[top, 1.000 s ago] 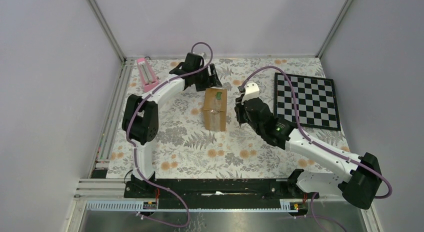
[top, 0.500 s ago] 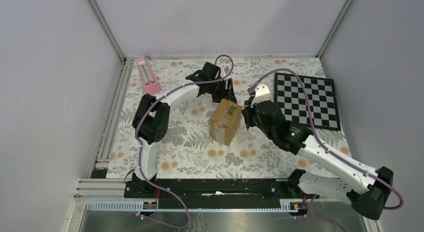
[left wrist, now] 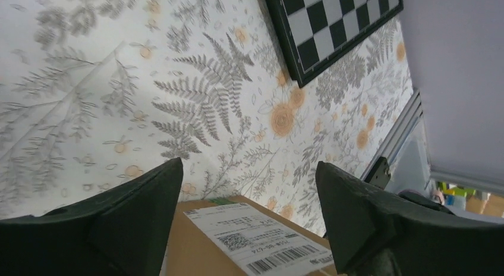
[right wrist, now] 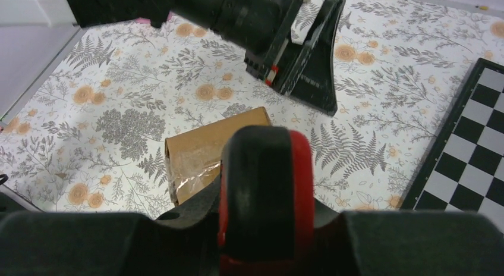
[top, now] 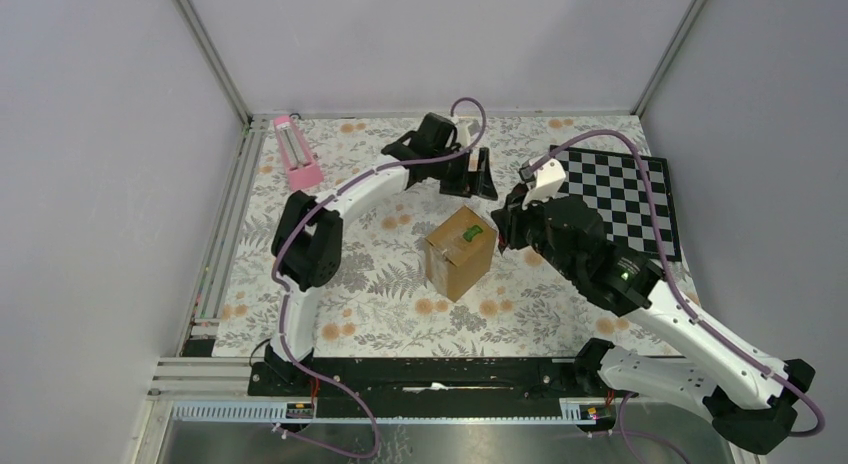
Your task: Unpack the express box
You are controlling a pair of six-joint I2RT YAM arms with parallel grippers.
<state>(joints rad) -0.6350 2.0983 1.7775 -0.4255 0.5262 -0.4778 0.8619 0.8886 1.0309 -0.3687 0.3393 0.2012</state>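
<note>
While the express box (top: 460, 252) sits taped shut left of the chessboard (top: 628, 199), my left gripper (top: 478, 176) hangs spread; the right gripper (top: 507, 231) is nearly closed. Unsealing looks unstarted; next I must breach the tape (right wrist: 191, 171).

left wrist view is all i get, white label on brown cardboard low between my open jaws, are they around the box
Observer: No. From above, the left gripper is on the far side of the brown cardboard express box, apart from it.
Operator: where's the other arm
Observer: The right gripper sits close beside the box's right side, near the black-and-white chessboard.
Operator: box taped
Observer: The right wrist view shows clear tape on one brown face.
</note>
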